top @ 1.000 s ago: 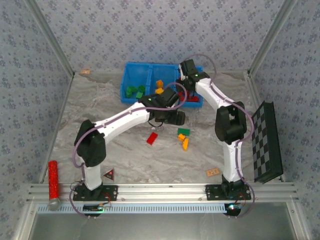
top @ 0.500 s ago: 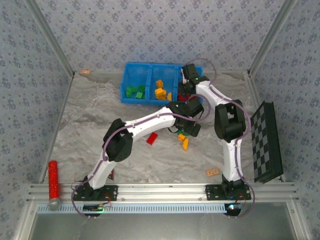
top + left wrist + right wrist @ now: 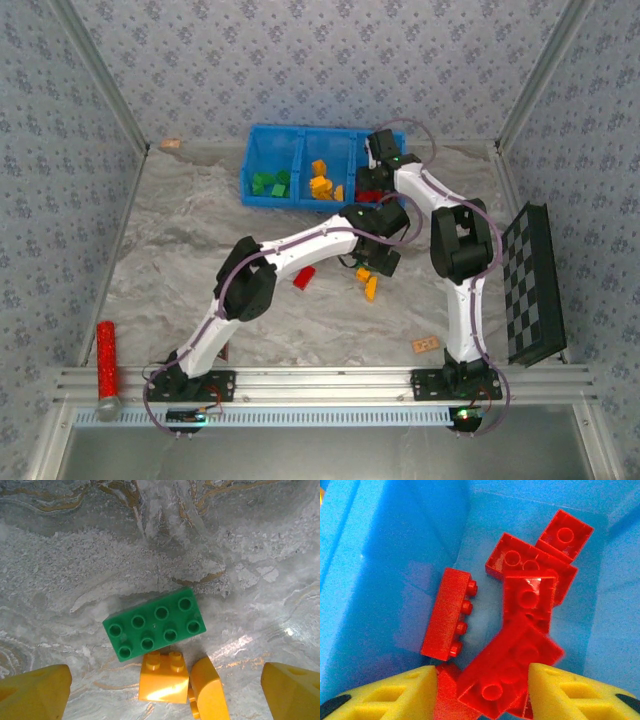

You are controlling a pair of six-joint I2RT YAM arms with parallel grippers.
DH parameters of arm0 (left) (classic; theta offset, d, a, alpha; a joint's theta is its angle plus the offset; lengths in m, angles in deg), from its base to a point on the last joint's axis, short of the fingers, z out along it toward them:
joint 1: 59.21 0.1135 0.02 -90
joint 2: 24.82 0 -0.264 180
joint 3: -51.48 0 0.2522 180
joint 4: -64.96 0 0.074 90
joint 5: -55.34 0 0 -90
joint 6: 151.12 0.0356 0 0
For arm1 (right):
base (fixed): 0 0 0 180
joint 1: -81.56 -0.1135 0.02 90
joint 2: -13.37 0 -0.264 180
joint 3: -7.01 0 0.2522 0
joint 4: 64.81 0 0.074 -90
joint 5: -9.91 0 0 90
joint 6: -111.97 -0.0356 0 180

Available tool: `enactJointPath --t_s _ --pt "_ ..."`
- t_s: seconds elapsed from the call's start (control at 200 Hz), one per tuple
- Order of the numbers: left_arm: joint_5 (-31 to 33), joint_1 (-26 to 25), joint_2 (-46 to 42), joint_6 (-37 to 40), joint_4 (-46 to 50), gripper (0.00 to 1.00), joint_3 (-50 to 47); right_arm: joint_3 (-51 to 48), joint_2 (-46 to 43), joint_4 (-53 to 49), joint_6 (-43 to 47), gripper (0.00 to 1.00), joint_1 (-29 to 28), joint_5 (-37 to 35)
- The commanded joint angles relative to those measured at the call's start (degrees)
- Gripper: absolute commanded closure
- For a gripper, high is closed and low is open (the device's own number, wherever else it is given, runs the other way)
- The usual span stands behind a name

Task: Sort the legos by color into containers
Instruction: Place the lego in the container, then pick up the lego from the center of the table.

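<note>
Pickup phase: left gripper [image 3: 162,690] hovers spread wide and empty over a green brick [image 3: 155,630] lying flat on the table [image 3: 75,555], right against an orange brick [image 3: 164,676]. Right gripper [image 3: 482,690], also released, hangs above red bricks [image 3: 525,605] in the blue bin [image 3: 270,145]. Next, I'd say: descend, straddle the green, clench without catching orange.

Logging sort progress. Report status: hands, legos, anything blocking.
Left hand open over green lego and orange legos on table. Right hand open above red legos in right compartment. Loose red lego on table. Nothing blocking.
</note>
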Motion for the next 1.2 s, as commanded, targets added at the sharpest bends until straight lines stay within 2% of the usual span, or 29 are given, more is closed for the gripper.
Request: enactJointPath --t_s 0.0,0.45,0.93,1.194 --pt "0.8 0.01 2.39 -1.11 2.38 0.03 1.86 -0.37 -3.58 -0.33 0.24 0.46 0.16 0.44" --pt "-0.07 2.33 4.81 -3.99 0.19 0.05 2.15 0.58 -10.34 -3.13 -0.61 0.46 0.68 7.43" --pt "-4.4 3.08 9.75 -4.75 0.6 0.14 5.29 -7.31 -26.03 -4.45 -1.68 0.44 1.23 4.17" --pt "-6.59 2.99 10.58 -5.15 -0.12 0.19 5.09 -11.67 -31.51 -4.8 -2.73 0.42 3.72 3.61"
